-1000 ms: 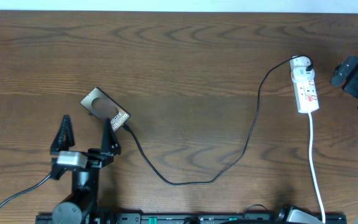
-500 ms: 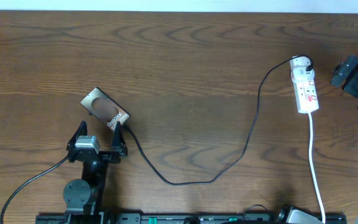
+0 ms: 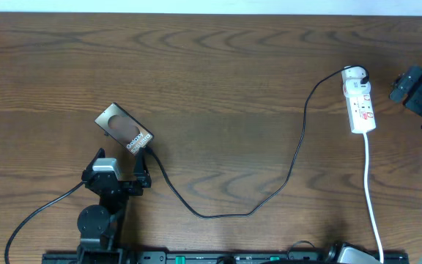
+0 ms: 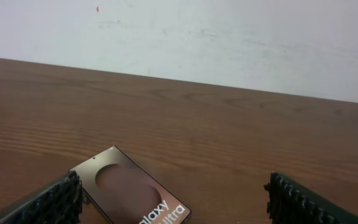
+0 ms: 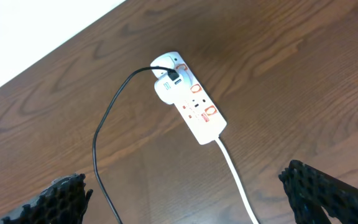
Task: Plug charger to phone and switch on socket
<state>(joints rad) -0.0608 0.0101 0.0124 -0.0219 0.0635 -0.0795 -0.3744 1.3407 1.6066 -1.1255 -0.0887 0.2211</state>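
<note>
Overhead: broad desk (image 3: 218, 59) of dark brown wood, grain in long wavy bands. At left, the phone (image 3: 124, 129), a flat dark slab set askew, brownish oval and white lettering on its face. Just below it, the left arm (image 3: 100, 202), jaws spread wide, short of the phone, nothing pinched. Thin black charger (image 3: 218, 215) meeting the phone's lower-right short edge (seated or merely touching, cannot tell), sagging in a loose loop, then climbing to the far end of the socket (image 3: 360, 103), a narrow white oblong strip. White cord (image 3: 373, 198) trailing toward the desk's near edge. Right arm (image 3: 418, 89) at the far right, near the strip, apart from it.

Left wrist: two ribbed black fingers (image 4: 48, 202) low in either corner, well apart. Glossy phone flat on the wood ahead, between them, turned corner-on. Plain white wall (image 4: 197, 37) behind.

Right wrist: knobbly black fingers (image 5: 328, 193) in the bottom corners, right jaws gaping, empty. Beyond, the socket lying diagonally, smooth white plastic with rounded ends and small red marks. Black plug (image 5: 173, 78) at its far end, cable curving down and left.
</note>
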